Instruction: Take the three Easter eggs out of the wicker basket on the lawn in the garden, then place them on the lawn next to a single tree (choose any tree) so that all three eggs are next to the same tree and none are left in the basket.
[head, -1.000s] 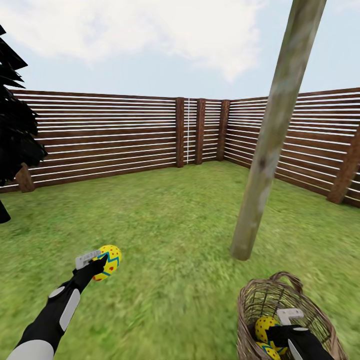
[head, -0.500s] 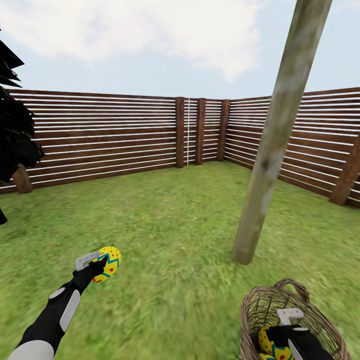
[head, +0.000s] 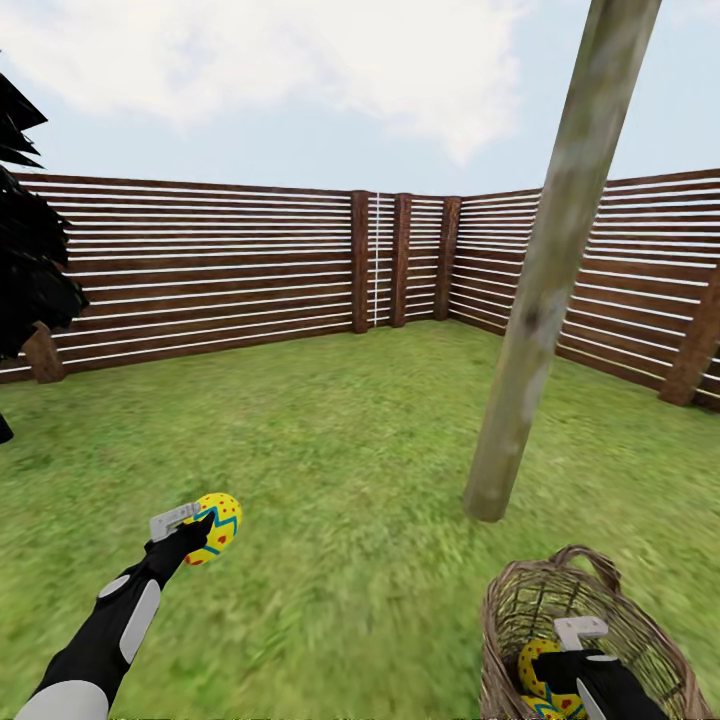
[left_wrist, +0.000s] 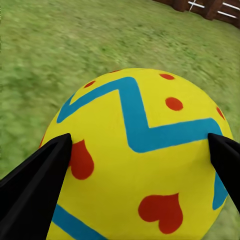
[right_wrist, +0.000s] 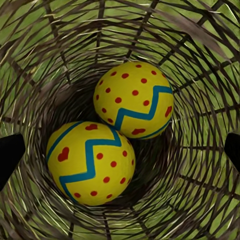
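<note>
I have one Easter egg (head: 216, 527) clamped in the left gripper (head: 196, 527), held out over the lawn (head: 350, 440) at near left, well apart from the tree (head: 545, 270). In the left wrist view the black fingertips (left_wrist: 47, 165) press on opposite flanks of the egg, close to its widest girth. That is where I want the hold: the shell looks smooth, hard and rounded, so I judge it light but slippery, liable to squirt out if pinched off-centre, and possibly brittle under too much squeeze.

The other two eggs (right_wrist: 112, 137) sit side by side, touching, at the bottom of the wicker basket (head: 520, 600), which stands on the grass at near right, just this side of the tree's base. The right gripper (head: 570, 668) hangs inside the basket mouth with its jaws spread wide and nothing between them, seen as dark tips at either edge of the right wrist view.

The basket is stiff open weave, brown and tapering; the trunk is pale, bare and straight. A slatted wooden fence (head: 230, 265) closes the far side.
</note>
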